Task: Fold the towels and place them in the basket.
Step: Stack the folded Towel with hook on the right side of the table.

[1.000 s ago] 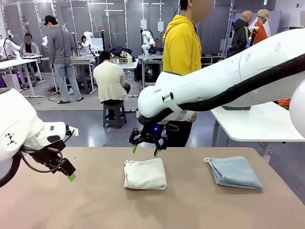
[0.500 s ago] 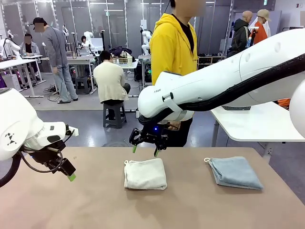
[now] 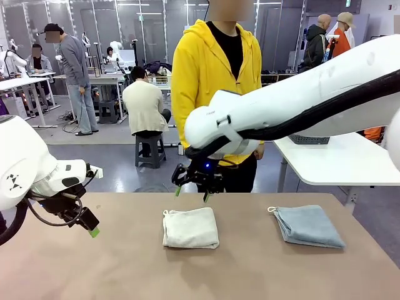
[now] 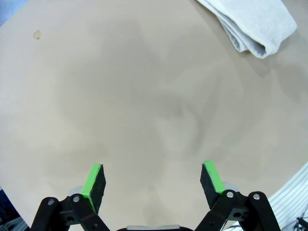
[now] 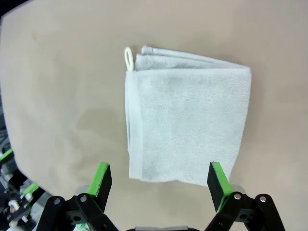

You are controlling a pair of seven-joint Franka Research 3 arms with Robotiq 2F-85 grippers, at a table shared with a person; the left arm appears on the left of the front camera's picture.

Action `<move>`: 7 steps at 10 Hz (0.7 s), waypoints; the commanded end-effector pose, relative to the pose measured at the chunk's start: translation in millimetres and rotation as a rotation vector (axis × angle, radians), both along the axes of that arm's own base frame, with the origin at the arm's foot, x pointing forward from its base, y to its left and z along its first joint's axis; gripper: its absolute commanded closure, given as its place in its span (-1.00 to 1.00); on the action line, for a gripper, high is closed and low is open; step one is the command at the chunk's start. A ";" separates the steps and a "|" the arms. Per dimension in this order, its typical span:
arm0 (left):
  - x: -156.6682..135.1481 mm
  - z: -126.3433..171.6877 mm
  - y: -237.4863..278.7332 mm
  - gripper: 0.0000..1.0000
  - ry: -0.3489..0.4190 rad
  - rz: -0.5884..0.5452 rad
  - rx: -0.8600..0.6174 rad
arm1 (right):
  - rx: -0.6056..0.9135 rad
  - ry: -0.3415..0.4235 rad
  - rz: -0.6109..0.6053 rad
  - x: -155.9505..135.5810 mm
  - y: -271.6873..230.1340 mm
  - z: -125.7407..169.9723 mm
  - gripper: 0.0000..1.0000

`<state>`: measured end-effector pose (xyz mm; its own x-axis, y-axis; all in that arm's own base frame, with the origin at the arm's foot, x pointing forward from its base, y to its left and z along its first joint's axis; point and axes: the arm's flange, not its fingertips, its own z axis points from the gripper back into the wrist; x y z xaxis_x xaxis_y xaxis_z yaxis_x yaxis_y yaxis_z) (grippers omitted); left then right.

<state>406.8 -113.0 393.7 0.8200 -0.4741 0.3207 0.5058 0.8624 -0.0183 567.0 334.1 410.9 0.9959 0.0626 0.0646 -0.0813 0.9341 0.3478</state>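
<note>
Lying below spread jaws — folded cream towel (image 5: 185, 120).

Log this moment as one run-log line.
left gripper: open, over bare table | right gripper: open, above folded cream towel | blue towel: folded

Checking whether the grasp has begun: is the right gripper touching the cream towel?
Apart. In the front view the right gripper hangs open above the cream towel, with bare table visible between its fingertips and the cloth.
</note>
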 end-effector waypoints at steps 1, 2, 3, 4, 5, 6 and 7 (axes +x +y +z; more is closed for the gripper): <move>1.6 -1.3 -3.4 -1.00 -0.009 0.015 0.009 | 0.142 -0.010 0.014 -17.5 -61.8 18.3 -1.00; 1.6 -1.3 -3.4 -1.00 -0.009 0.015 0.009 | 0.173 -0.020 -0.001 -19.7 -81.8 14.5 -1.00; 1.6 -1.3 -3.4 -1.00 -0.009 0.015 0.009 | 0.216 -0.014 -0.020 -18.7 -98.2 4.8 -1.00; 1.6 -1.3 -3.4 -1.00 -0.009 0.015 0.009 | 0.277 0.009 -0.038 -18.2 -111.8 -7.8 -1.00; 1.6 -1.3 -3.4 -1.00 -0.009 0.015 0.009 | 0.321 0.000 -0.058 -19.6 -122.5 -22.4 -1.00; 1.6 -1.3 -3.4 -1.00 -0.009 0.015 0.009 | 0.375 0.002 -0.080 -22.9 -132.1 -39.0 -1.00; 1.6 -1.3 -3.4 -1.00 -0.009 0.015 0.009 | 0.379 0.009 -0.120 -24.5 -137.8 -56.3 -1.00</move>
